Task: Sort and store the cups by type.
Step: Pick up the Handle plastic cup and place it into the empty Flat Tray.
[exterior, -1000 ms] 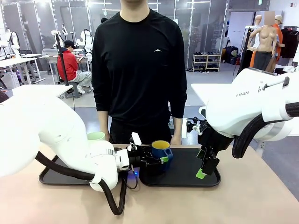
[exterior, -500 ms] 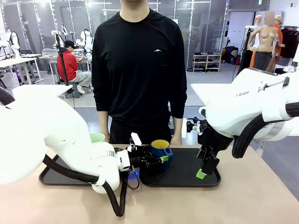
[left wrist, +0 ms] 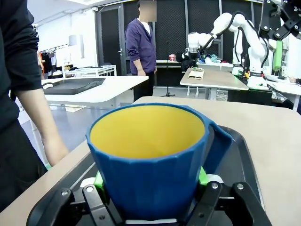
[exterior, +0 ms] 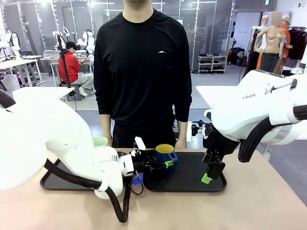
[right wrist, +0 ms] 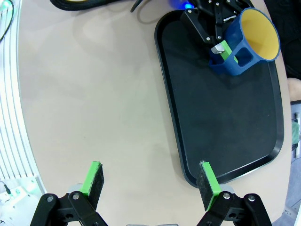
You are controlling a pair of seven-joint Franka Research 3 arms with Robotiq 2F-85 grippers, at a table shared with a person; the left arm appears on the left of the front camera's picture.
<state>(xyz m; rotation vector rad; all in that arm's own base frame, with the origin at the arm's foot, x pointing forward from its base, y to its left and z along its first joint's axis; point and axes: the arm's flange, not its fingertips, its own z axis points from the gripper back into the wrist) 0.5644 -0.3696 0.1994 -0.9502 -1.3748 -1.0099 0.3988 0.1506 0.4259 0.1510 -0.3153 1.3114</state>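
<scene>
The work surface was a tan table (exterior: 259, 201) carrying two black trays side by side, with a person in a black top (exterior: 142, 72) standing at the far edge. The left gripper (exterior: 163, 164) sat over the right-hand tray (exterior: 192, 184), its green pads (left wrist: 202, 176) flanking the lower body of the dark blue mug (exterior: 165, 155); whether they were gripping it or had just slackened could not be told. The mug, yellow inside, stood on that tray, handle toward the tray's open middle in the right wrist view. The right gripper (right wrist: 150, 186) hung above the same tray's near right corner, jaws spread wide, holding nothing. A pale green tumbler (exterior: 100, 141) stood at the left-hand tray (exterior: 50, 182), partly behind the left arm.
</scene>
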